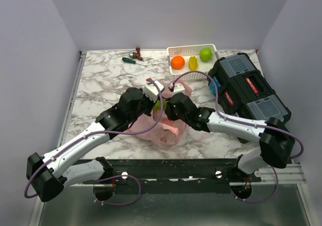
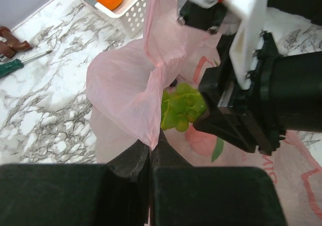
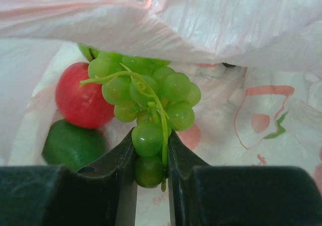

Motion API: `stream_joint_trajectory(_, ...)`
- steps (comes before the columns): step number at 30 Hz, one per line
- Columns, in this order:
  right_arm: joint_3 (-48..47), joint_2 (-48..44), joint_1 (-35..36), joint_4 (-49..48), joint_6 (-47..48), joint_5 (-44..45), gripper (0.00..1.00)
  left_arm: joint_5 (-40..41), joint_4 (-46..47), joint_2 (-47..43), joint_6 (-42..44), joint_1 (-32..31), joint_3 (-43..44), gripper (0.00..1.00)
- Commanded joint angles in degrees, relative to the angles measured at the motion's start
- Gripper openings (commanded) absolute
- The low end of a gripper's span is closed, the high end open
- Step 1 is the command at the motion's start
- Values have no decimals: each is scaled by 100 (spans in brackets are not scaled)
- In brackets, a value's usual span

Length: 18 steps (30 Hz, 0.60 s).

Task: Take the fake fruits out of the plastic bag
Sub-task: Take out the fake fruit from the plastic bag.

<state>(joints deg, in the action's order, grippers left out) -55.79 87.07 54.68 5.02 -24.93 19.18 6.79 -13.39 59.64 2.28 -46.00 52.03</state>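
Near the middle of the marble table [image 1: 100, 85], the pink plastic bag [image 1: 166, 133] lies crumpled between the two arms, with its mouth raised. The left gripper [image 2: 151, 149] has its fingers pressed together on a fold of the bag's rim and holds the thin film up. The right gripper [image 3: 151, 139] reaches into the opening and is clamped on the lower end of the green grape bunch [image 3: 146, 97]. One grape is squeezed between its fingers and the rest of the bunch lies beyond the tips. Just behind the grapes, inside the bag, sits a red apple [image 3: 83, 95], and a dark green fruit [image 3: 73, 145] lies touching it below. At the far edge of the table the white basket [image 1: 172, 51] holds an orange [image 1: 177, 62], a yellow lemon [image 1: 192, 62] and a green apple [image 1: 205, 54]. A green-handled screwdriver [image 1: 133, 60] lies left of the basket, and a black toolbox [image 1: 249, 87] stands right of the bag.
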Motion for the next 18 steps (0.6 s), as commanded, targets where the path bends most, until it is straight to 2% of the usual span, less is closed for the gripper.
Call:
stream_joint_trajectory(1,58,-615,-7,462,-136,-369,2,173,58,-3,77,-23,62,0)
stream_joint_trajectory(7,56,-1290,-9,850,55,-790,1,394,51,22,157,-26,70,0)
stream_joint_trajectory(18,-475,-2386,-8,1666,404,-637,1,534,64,2,237,-25,53,0)
